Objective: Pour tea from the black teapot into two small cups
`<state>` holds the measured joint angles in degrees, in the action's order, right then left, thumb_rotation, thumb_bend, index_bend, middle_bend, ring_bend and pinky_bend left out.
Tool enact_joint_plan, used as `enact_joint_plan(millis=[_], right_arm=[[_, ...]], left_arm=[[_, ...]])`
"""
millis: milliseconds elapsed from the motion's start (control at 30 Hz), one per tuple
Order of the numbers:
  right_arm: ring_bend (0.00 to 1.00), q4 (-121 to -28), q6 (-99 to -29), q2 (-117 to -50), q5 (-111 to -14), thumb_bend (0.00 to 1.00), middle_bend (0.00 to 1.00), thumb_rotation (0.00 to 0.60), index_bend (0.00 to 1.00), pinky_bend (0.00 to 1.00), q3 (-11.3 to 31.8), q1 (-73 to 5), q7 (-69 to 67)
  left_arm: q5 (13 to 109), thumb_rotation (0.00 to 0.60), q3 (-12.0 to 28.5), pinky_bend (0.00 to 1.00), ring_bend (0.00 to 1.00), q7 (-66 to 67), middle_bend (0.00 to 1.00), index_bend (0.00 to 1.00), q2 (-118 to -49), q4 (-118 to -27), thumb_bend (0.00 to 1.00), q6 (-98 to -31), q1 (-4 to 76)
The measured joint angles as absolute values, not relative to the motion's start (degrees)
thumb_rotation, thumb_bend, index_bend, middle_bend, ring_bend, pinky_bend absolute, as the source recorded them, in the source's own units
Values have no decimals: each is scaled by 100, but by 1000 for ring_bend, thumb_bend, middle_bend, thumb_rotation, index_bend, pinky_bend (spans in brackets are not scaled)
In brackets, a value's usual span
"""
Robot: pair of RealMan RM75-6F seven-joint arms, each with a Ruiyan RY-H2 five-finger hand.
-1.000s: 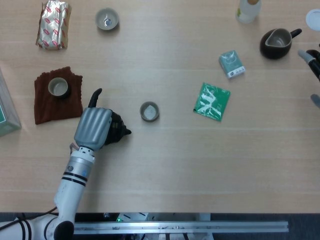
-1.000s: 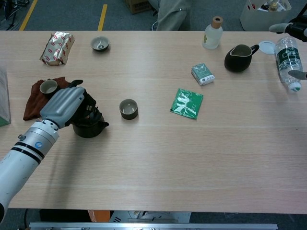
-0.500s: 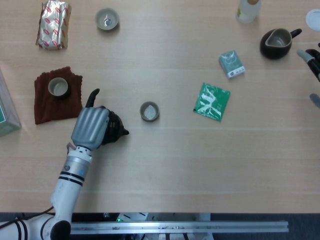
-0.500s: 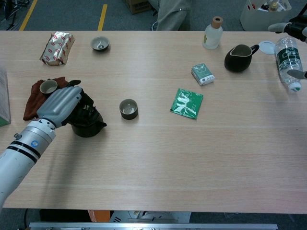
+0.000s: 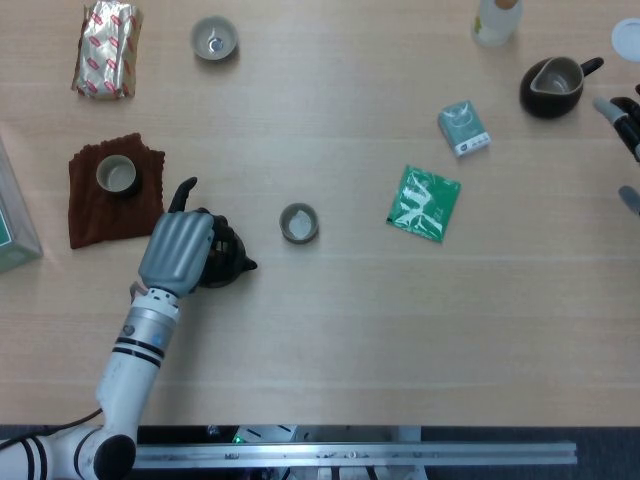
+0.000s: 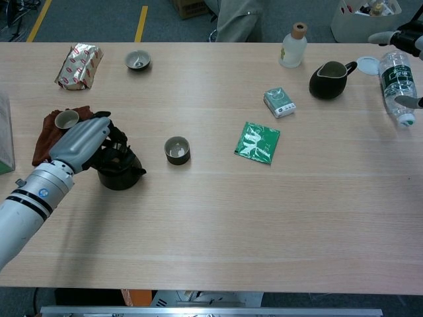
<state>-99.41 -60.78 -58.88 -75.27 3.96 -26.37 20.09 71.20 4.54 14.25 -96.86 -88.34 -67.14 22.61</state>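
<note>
The black teapot [image 5: 222, 259] [image 6: 120, 171] stands on the table at the left. My left hand [image 5: 178, 249] [image 6: 82, 142] lies over its left side, fingers curled onto its top and handle, spout pointing right. One small cup [image 5: 298, 222] [image 6: 177, 150] stands just right of the spout, with a pale patch inside. Another small cup [image 5: 116, 175] [image 6: 64, 119] sits on a brown cloth [image 5: 100, 215] behind the hand. A third cup [image 5: 214, 38] stands further back. Only the spread fingertips of my right hand [image 5: 626, 150] [image 6: 404, 66] show at the far right edge.
A foil packet [image 5: 106, 48] lies at the back left, a green box [image 5: 12, 225] at the left edge. A green sachet [image 5: 424, 203], a small teal box [image 5: 463, 128], a dark pitcher [image 5: 553, 85], a corked bottle [image 6: 291, 45] and a lying water bottle [image 6: 397, 82] fill the right.
My left hand and forearm have slid a little to the left, uncovering more of the teapot. The teapot has barely moved. The right hand is unchanged.
</note>
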Motion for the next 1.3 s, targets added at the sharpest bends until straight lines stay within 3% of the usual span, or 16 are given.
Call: enact_joint_plan(millis=[567, 1067, 1200, 1300], right_arm=[[30, -10014, -6076, -5852, -7471, 242, 160, 600, 94, 104, 406, -2659, 2082], [31, -10039, -6087, -5824, -7433, 242, 160, 600, 94, 104, 425, -2670, 2082], [31, -10033, -6084, -5824, -7434, 242, 160, 600, 94, 104, 426, -2676, 2079], [31, -10034, -6076, -5825, -7432, 241, 160, 600, 94, 104, 428, -2684, 2077]], left_arm=[[7083, 577, 443, 37, 435, 1339, 575, 535, -9579, -8829, 388, -6655, 2243], [6985, 481, 455, 37, 377, 1352, 500, 431, -9436, -8988, 388, -6551, 2262], [6979, 406, 458, 37, 348, 1365, 470, 416, -9394, -9043, 388, -6549, 2266], [6993, 393, 461, 37, 326, 1369, 446, 407, -9364, -9091, 388, -6555, 2273]])
